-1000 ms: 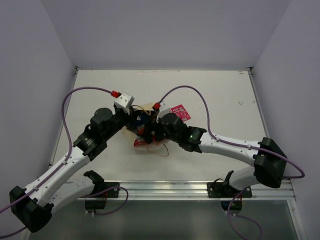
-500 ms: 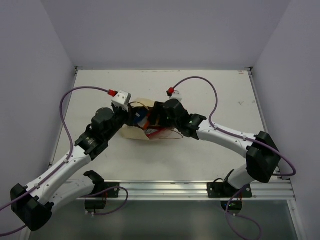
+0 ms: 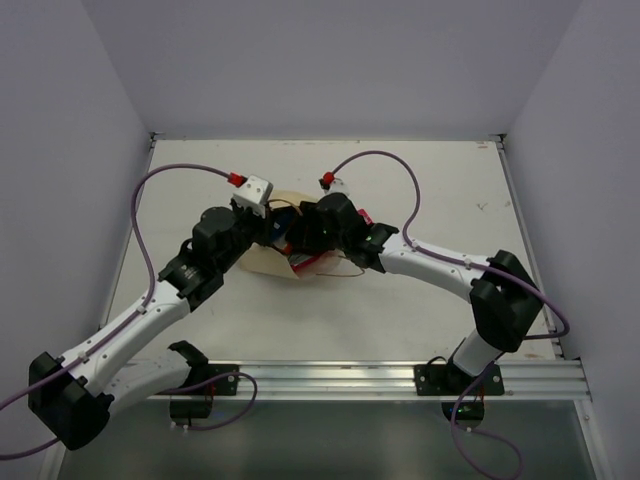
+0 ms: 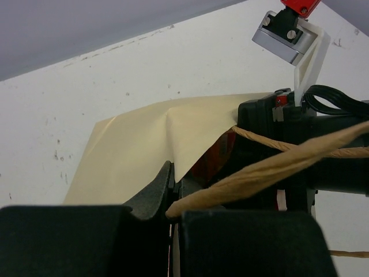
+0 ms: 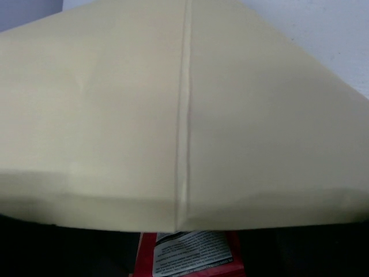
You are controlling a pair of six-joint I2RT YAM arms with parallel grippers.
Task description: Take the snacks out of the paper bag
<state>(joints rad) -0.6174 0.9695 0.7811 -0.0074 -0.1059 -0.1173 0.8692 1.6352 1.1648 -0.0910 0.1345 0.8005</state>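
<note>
- The paper bag (image 4: 132, 138) lay on its side mid-table (image 3: 420, 180). It was smooth tan kraft with one sharp fold line and a crumpled mouth.
- The left gripper (image 4: 173, 202) looked pinched tight on the bag's rim, right where a twisted paper-cord handle (image 4: 277, 167) starts.
- The right gripper (image 3: 298, 243) was nosed into the mouth, and its jaws were part open.
- A glossy red packet (image 5: 184, 254) with a white printed label sat inside, under the paper roof.
</note>
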